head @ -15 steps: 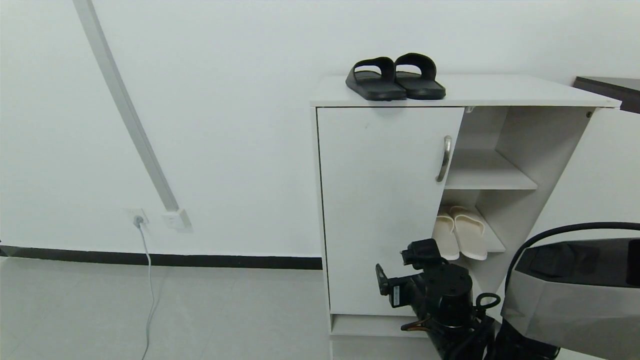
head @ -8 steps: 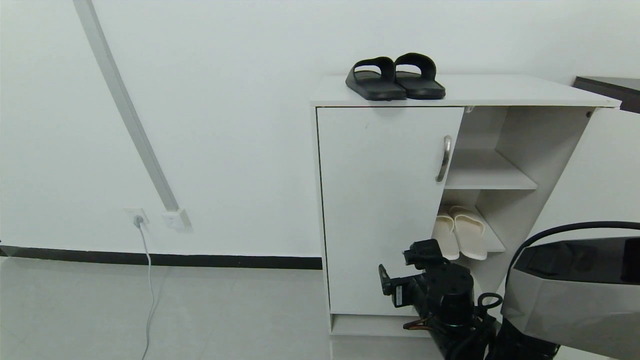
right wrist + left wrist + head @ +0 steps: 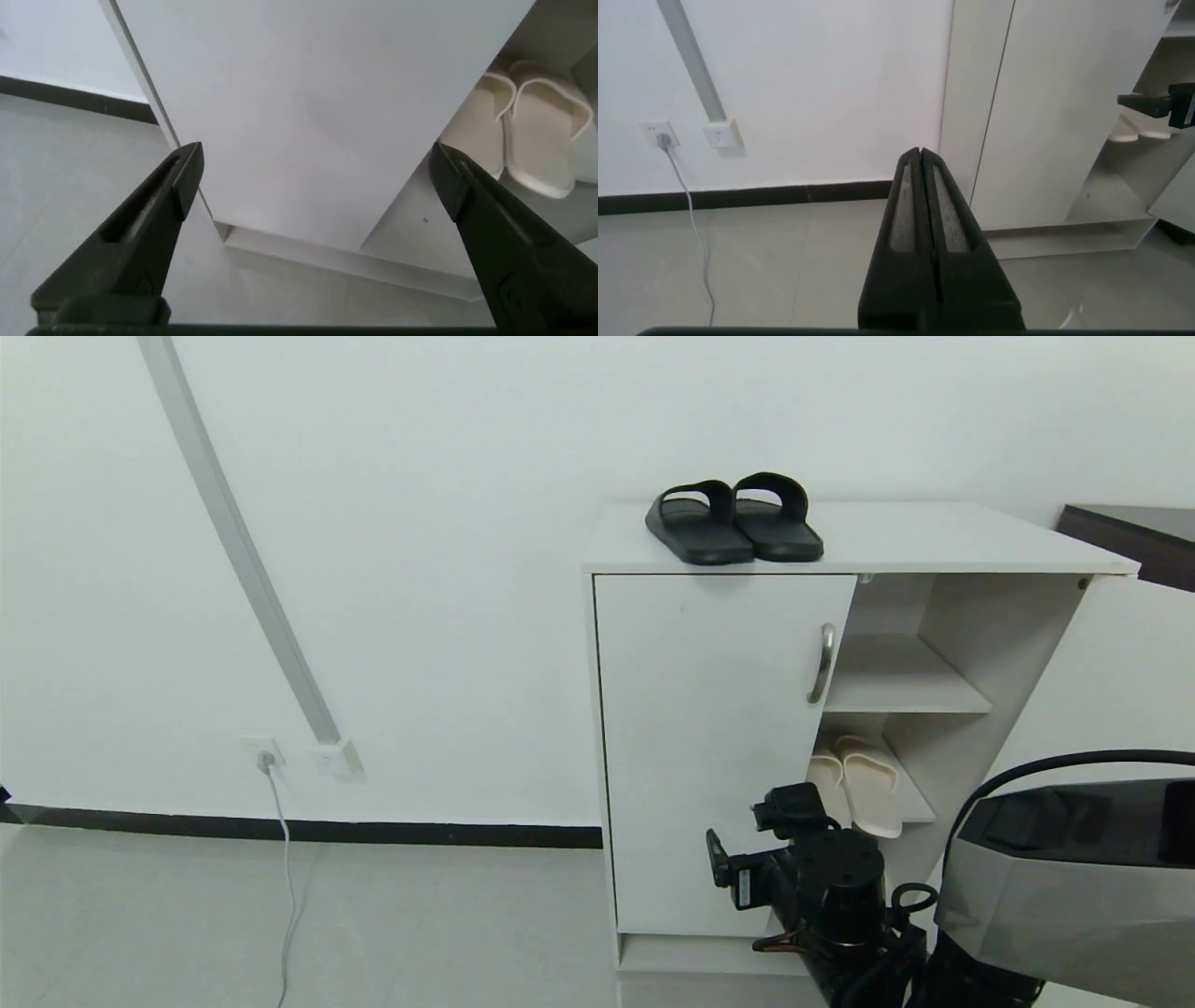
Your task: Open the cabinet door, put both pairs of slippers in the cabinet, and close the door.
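Against white wall (image 3: pixel 420 523), cabinet (image 3: pixel 709 756) (right side open), tiled floor (image 3: pixel 373 924)

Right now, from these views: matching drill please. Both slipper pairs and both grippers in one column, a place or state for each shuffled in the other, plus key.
Column 1
1. black slippers
2. cream slippers
3. left gripper
4. right gripper

Column 2
A. open, facing the closed door
B. on top of the cabinet
C. shut, holding nothing
D. on the lower shelf in the cabinet's open side

Pairs: 1-B, 2-D, 3-C, 4-A
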You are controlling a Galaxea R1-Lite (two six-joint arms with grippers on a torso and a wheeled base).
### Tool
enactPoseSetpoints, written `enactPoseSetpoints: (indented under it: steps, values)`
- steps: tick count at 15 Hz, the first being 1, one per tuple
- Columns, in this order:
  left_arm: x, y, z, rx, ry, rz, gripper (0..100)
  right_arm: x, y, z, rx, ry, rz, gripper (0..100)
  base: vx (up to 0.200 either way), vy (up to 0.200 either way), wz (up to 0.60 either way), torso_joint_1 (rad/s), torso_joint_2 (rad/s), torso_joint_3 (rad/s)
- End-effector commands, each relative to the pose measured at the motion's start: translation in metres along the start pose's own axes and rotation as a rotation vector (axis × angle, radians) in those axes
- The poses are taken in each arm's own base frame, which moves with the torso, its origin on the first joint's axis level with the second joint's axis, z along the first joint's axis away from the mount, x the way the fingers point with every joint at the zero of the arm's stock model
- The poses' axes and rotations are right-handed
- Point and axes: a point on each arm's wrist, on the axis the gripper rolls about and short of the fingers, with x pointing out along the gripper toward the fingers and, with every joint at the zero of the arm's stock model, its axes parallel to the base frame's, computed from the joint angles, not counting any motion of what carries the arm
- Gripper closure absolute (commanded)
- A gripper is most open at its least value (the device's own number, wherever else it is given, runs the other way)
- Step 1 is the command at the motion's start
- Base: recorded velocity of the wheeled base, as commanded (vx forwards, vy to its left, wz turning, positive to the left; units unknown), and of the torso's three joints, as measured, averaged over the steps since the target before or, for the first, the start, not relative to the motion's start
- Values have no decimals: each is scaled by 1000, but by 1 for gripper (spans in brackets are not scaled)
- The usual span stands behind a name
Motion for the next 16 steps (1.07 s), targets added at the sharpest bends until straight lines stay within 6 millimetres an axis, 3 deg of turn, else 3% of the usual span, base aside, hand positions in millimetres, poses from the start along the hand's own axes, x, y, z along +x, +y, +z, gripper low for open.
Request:
enactPoseSetpoints:
  steps: [1, 16]
  values:
    - [0, 0, 0, 0, 2, 0, 100, 0, 0, 0, 0, 0, 0, 0, 0, 0, 0, 119, -447, -330]
    - [0, 0, 0, -1, 2, 0, 100, 0, 0, 0, -6, 0, 0, 0, 0, 0, 0, 184, -500, -319]
